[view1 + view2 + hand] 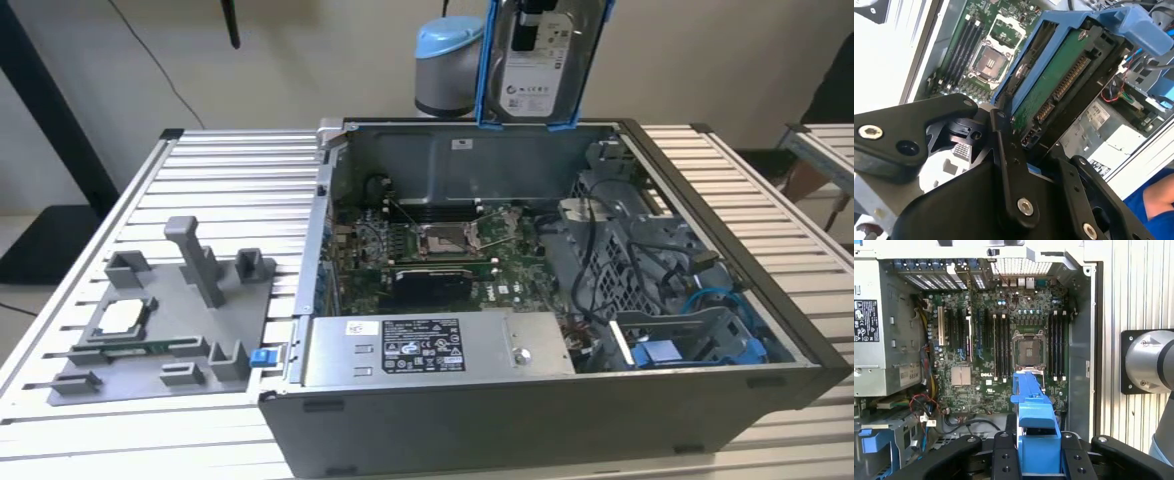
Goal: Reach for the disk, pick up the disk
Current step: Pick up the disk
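Observation:
The disk (541,75) hangs upright above the far wall of the open computer case (534,430), a silver-grey drive with a white label in a bright blue bracket. My gripper (534,25) is shut on its upper part. In the second wrist view the disk (1054,80) shows its green circuit-board side and connector, with the black fingers (1009,165) clamped on its near end. In the first wrist view the blue bracket edge of the disk (1031,405) stands between the two black fingers (1004,455), above the motherboard (999,340).
The case holds a grey power supply (427,345), cables and a blue drive bay (694,345) at the exterior view's right. A grey fixture plate (160,330) with a small silver chip (120,315) lies on the slatted table (240,170) to the left.

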Motion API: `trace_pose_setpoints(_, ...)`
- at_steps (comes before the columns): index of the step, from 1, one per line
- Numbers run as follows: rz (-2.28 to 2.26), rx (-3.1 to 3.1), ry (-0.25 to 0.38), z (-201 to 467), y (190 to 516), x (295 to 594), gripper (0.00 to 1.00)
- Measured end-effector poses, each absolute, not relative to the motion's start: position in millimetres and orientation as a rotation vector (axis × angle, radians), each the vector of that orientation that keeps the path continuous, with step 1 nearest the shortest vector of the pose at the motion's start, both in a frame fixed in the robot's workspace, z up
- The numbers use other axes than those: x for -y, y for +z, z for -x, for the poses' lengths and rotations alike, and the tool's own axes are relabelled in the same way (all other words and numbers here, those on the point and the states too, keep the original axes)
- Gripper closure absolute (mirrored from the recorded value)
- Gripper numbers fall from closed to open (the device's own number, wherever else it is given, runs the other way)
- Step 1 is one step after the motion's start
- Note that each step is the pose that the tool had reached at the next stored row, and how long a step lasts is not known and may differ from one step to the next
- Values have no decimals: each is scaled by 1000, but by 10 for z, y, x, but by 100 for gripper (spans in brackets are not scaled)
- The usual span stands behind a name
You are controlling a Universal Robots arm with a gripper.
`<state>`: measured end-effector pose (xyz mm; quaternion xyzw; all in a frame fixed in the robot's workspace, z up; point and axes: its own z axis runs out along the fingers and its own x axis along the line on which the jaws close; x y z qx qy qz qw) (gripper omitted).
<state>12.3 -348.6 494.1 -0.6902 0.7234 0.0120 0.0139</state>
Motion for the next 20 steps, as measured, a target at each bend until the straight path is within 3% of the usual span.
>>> trace_pose_setpoints(20, 2140, -2262, 38, -123, 4920, 3853, 100)
